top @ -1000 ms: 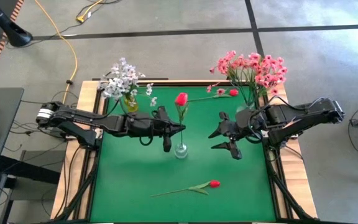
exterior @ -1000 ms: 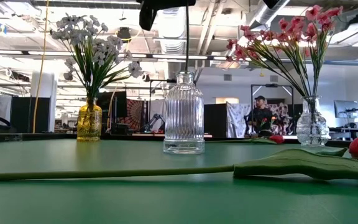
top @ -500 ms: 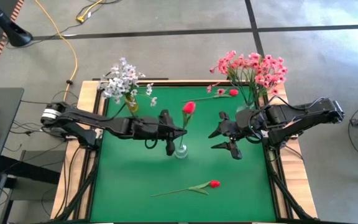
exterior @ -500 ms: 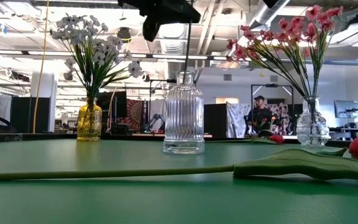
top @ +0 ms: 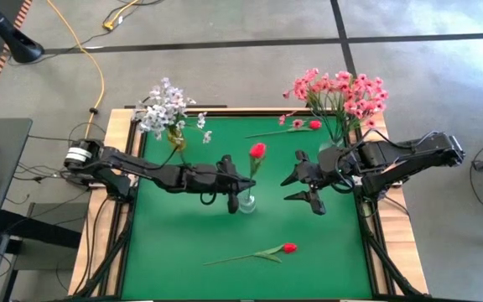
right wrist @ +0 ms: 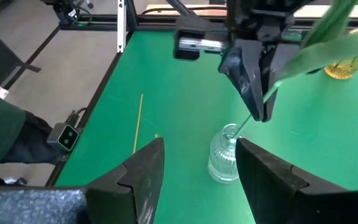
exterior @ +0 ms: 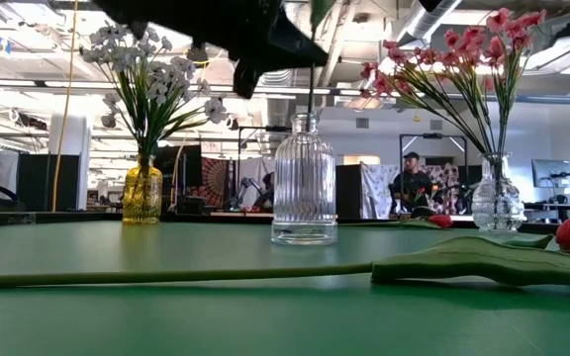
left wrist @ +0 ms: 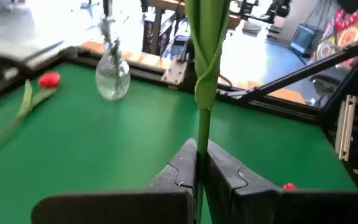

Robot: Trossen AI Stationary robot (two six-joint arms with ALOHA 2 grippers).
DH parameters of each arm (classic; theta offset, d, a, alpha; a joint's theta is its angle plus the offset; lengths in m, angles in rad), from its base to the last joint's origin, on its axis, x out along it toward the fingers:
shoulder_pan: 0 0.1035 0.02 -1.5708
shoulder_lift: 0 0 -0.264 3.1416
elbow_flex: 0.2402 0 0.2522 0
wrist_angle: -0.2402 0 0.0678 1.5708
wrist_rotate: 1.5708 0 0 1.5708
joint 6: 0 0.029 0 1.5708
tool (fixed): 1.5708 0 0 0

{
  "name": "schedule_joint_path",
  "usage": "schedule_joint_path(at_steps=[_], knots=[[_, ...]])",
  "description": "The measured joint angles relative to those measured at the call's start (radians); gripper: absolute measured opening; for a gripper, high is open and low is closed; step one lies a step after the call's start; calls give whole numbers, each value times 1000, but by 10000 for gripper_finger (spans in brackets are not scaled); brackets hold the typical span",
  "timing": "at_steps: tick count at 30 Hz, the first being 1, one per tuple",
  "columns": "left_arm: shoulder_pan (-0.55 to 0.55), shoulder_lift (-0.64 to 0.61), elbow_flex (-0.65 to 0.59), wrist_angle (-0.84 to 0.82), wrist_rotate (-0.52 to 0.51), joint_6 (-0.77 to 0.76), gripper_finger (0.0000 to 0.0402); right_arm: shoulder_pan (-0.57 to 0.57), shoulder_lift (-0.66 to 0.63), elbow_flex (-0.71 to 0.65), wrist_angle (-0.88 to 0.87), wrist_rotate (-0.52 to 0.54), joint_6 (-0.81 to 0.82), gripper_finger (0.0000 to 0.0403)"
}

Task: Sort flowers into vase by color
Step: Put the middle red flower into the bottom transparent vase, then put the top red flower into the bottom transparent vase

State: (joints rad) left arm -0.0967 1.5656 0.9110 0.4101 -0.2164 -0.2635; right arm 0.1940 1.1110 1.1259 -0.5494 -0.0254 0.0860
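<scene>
While my left end effector (top: 232,204) pinched the green stem of a red bud (top: 257,150), its dark fingers (left wrist: 182,169) pressed together on the stem, the stem's lower end sat in the mouth of the ribbed clear glass vase (exterior: 305,181) mid-surface. My right end effector (top: 313,184) hung nearby over the green felt-like surface (top: 183,243), fingers spread, holding nothing. Around: an amber glass vase (exterior: 142,194) with whitish-lavender clusters (top: 165,107) at the far left corner; a round clear vase (exterior: 498,198) with pink sprays (top: 340,91) at the far right. One red bud with a leaf (top: 288,247) lay flat on the near side, long thin stem trailing left. Another red flower (top: 314,124) lay at the far edge beside the pink vase. A person (exterior: 415,184) was in the room behind.
</scene>
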Motion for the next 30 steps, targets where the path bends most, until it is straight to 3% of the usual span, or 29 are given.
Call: schedule_joint_path(at_steps=[5, 11, 17, 23, 30], knots=[[9, -1, -53, 79, 32, -26, 0, 0, 0, 0, 4, 0, -3, 223], [17, -1, -53, 0, 70, -5, 14, -34, 0, 0, 16, 1, 8, 223], [93, -1, -53, -36, 318, -54, 61, -81, 0, 0, 33, 1, 67, 223], [136, -2, -53, -82, 490, -48, 117, -108, 0, 0, 42, 1, 90, 223], [186, -61, -5, -330, 513, 33, 140, -118, 0, 0, 45, 1, 101, 223]])
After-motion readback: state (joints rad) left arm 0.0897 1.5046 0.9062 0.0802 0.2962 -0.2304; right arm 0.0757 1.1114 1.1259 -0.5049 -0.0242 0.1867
